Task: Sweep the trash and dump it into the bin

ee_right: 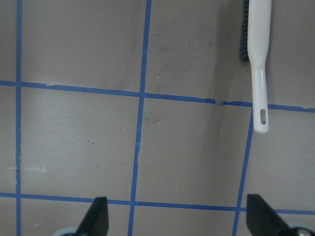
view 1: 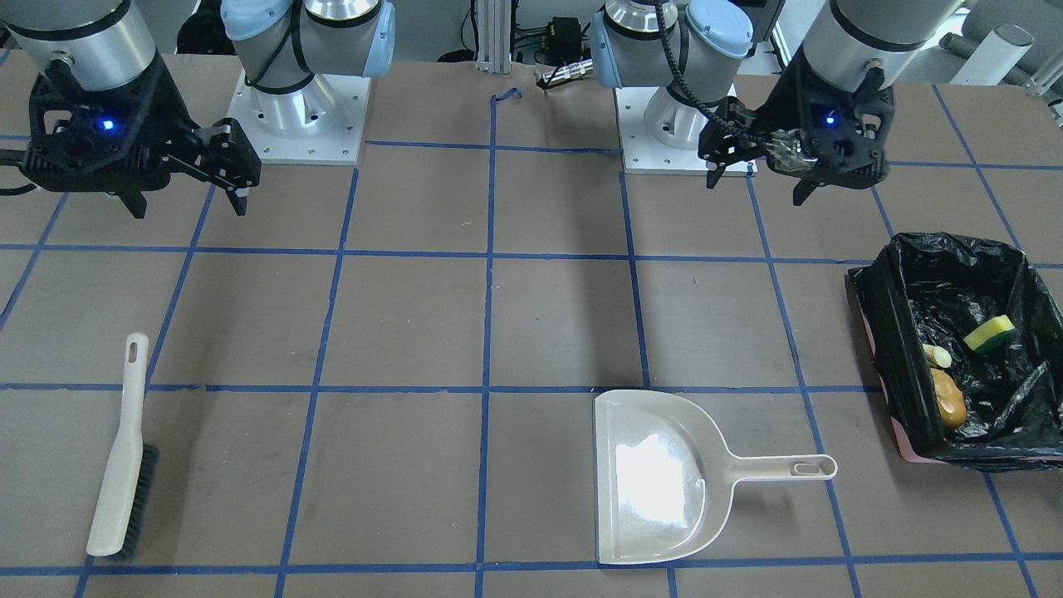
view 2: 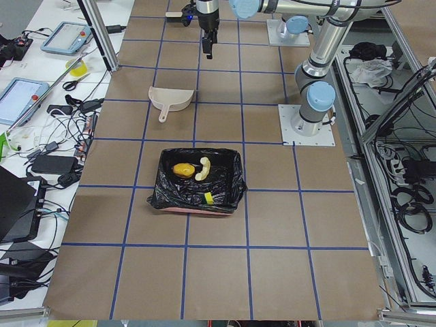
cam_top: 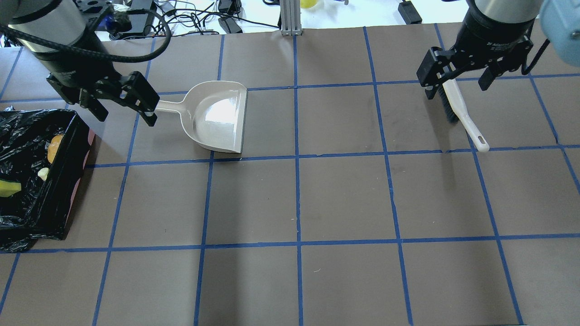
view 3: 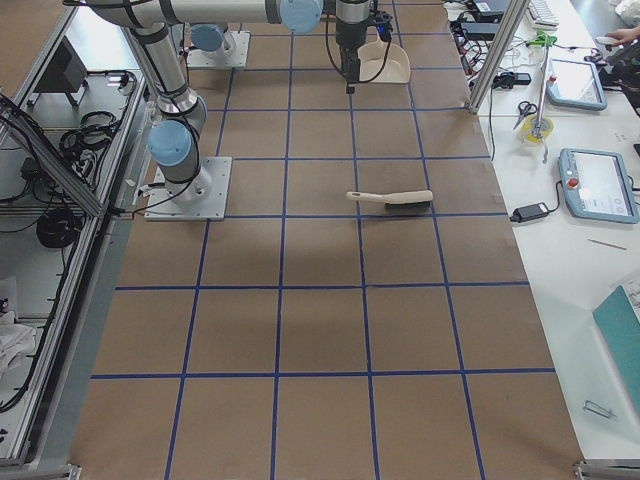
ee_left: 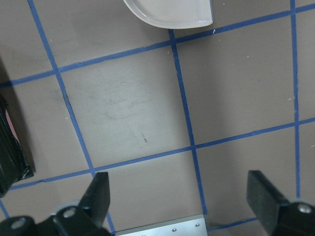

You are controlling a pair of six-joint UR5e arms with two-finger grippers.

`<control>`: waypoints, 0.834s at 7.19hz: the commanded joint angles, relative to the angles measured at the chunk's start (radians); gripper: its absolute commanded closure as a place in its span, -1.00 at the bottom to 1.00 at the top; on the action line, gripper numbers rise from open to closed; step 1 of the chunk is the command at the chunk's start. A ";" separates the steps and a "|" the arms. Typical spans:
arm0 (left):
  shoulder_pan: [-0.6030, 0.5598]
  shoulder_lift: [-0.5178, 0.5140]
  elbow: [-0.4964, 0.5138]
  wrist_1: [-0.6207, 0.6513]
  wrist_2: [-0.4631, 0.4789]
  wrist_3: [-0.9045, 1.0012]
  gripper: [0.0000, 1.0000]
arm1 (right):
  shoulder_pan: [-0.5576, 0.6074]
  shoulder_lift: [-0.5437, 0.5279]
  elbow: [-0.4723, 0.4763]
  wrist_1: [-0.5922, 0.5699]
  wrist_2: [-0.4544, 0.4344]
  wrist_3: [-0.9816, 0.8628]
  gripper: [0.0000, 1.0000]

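Brown, matte paper-like sheet covers the table (view 1: pixel 415 332), and blue tape lines divide it into squares. The dustpan (view 1: pixel 656 482) is of smooth beige plastic, with a flat glossy scoop, a rounded back wall and a thin handle with a slot at its end. It lies flat and nothing is in it.

The bin (view 1: pixel 901 365) stands to the robot's left of the dustpan, apart from it, past the end of the dustpan's handle. It is a rectangular pink box, and a crinkly, shiny black plastic bag lines it and folds over its rim. All the trash lies inside the bin: the pale yellow curved squash slice (view 1: pixel 938 356), the green-and-yellow sponge wedge (view 1: pixel 990 333) and the glossy golden-brown potato-like lump (view 1: pixel 947 399).

The hand brush (view 1: pixel 120 465) lies well apart from the dustpan, to the robot's right. It has a long beige plastic body and a row of dark bristles along one side.

The left gripper (view 1: pixel 757 187) hangs above the table, not touching the dustpan, its black fingers spread wide with nothing between them. The right gripper (view 1: pixel 189 206) hangs far from the dustpan, above the brush's side of the table, also wide apart and holding nothing.
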 commanded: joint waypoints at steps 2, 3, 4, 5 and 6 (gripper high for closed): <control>-0.043 0.022 -0.029 0.062 0.005 -0.075 -0.83 | 0.002 -0.015 0.034 0.004 0.061 0.046 -1.00; -0.023 0.028 -0.032 0.065 0.005 -0.086 -1.00 | 0.001 -0.017 0.034 0.003 0.051 0.046 -1.00; -0.017 0.031 -0.032 0.064 0.004 -0.113 -1.00 | 0.001 -0.020 0.034 0.003 0.047 0.044 -1.00; -0.017 0.034 -0.034 0.062 0.005 -0.132 -1.00 | 0.001 -0.029 0.043 0.006 0.049 0.037 -1.00; -0.015 0.036 -0.034 0.058 0.005 -0.140 -1.00 | 0.001 -0.029 0.051 0.000 0.047 0.034 -1.00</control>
